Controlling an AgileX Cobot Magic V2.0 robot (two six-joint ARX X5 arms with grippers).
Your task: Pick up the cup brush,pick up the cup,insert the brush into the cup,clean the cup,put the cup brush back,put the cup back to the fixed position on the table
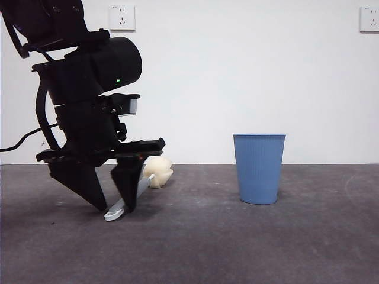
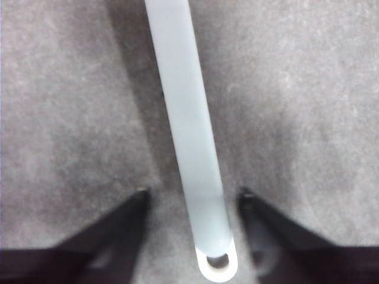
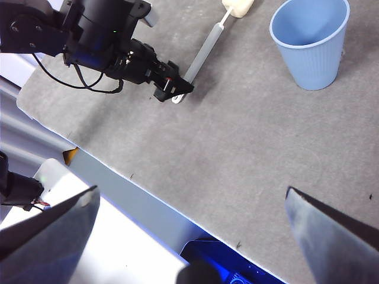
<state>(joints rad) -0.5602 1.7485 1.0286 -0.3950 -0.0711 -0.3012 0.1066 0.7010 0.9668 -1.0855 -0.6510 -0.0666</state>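
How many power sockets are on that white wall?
2 show in the front view: one socket at the upper left above the left gripper, another socket cut by the right edge. The arm could hide more.

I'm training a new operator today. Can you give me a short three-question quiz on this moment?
1. True or false: the left claw is shut on the long grey-handled cup brush.
2. Which stands upright on the dark grey table? A) the blue ribbed plastic cup B) the brush
3. Fill in: the right claw is ____, away from both.

Key: 1 false, its jaws straddle the handle with gaps; 2 A; 3 open.
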